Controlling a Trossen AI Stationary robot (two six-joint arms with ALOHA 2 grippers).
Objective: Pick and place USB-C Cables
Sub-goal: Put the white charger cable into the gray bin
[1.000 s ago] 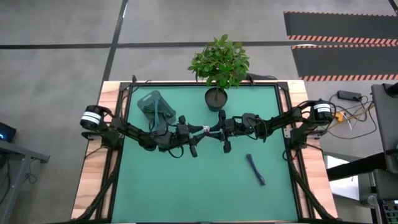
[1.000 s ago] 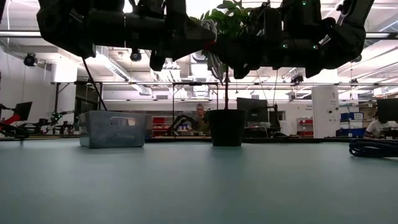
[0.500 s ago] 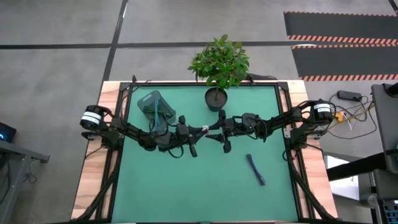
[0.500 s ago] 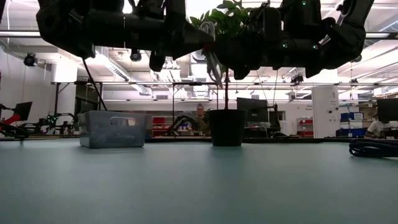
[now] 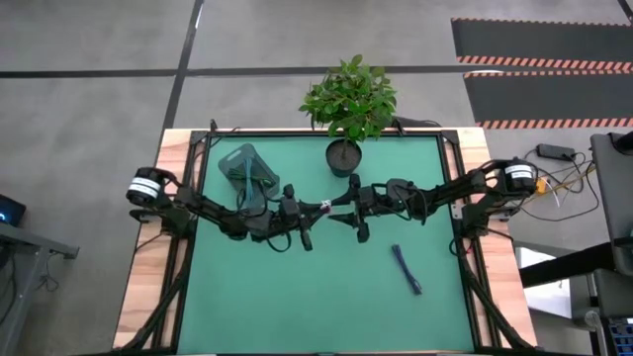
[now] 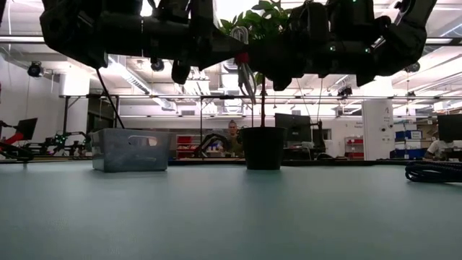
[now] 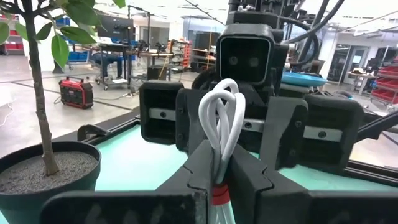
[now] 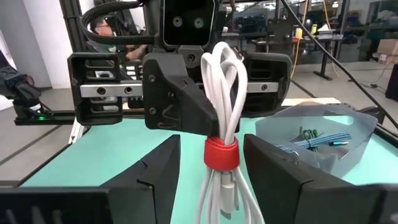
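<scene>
A white USB-C cable (image 5: 325, 207) bundled with a red band (image 8: 221, 154) hangs above the table's middle, between my two grippers. My left gripper (image 7: 222, 177) comes from the table's left and is shut on it. My right gripper (image 8: 211, 148) faces it from the right and is open, one finger on each side of the cable and apart from it. A dark blue cable (image 5: 406, 269) lies on the green mat right of centre. Green and teal cables (image 8: 311, 138) lie in the grey basket (image 5: 245, 168) at the far left. My left gripper pinches the white bundle between its two fingers (image 7: 202, 168), just above the red band (image 7: 217, 194). The fingers come level from the table's left and lie across the cable. The cable stands upright and clear of the table, its loops (image 7: 222, 112) above the fingers and its ends below.
A potted plant (image 5: 348, 99) stands at the far edge, its dark pot (image 6: 263, 148) just behind the grippers. The basket (image 6: 130, 149) sits on the mat's far left. People and workbenches show in the room beyond the table.
My right gripper has opened off the white cable, so the red band now shows in the low view. My left gripper has shut on the cable. The cable has stayed where it was.
</scene>
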